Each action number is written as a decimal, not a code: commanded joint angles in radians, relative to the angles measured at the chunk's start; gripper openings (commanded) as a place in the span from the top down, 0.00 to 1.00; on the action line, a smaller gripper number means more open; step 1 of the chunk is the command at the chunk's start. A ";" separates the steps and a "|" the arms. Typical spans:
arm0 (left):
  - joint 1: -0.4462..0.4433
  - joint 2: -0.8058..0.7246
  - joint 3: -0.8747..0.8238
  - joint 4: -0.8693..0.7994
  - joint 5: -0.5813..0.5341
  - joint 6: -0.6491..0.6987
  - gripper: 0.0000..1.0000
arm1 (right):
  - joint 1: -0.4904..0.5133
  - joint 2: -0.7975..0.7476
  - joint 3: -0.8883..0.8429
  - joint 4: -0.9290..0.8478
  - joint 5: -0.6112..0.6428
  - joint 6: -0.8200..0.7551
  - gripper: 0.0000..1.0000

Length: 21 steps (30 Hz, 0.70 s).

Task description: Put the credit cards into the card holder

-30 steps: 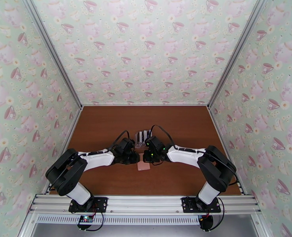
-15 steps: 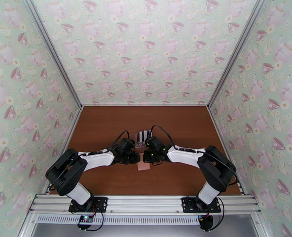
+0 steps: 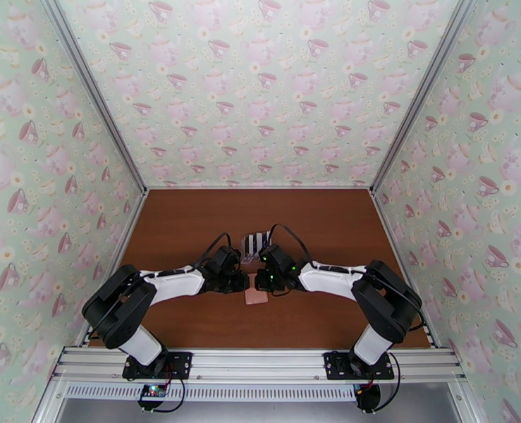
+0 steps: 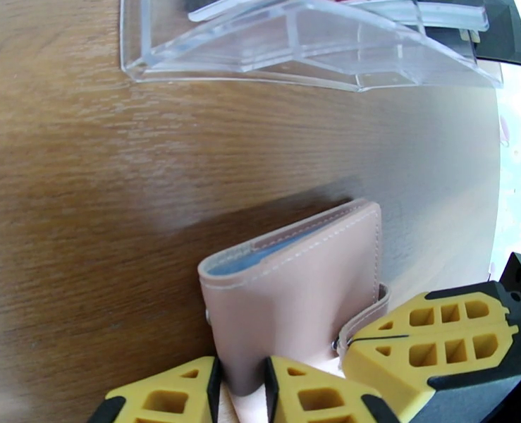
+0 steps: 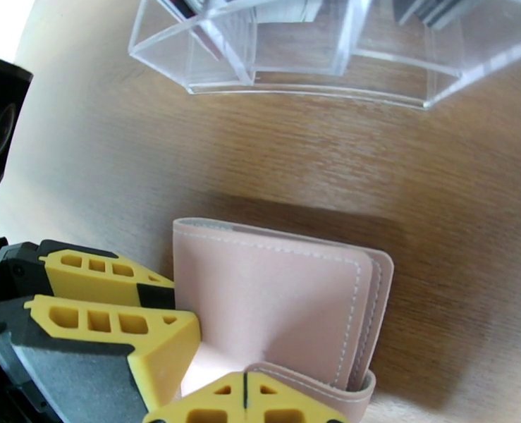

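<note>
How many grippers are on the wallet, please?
2. The left gripper clamps one edge of the wallet; the right gripper pinches its snap tab.

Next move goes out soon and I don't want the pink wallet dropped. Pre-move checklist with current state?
1. Left hand clamped on the card holder cover: ok.
2. Right hand shut on the tab: ok.
3. Snap undone: cannot tell.
4. Card holder open enough to take a card: not ok; it is folded and only the pocket edge peeks out.
5. Credit cards standing in the clear rack beyond the holder: ok.
</note>
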 commanded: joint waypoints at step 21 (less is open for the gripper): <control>0.032 0.028 0.075 -0.059 -0.005 0.056 0.73 | -0.027 -0.019 -0.027 -0.077 0.006 -0.003 0.44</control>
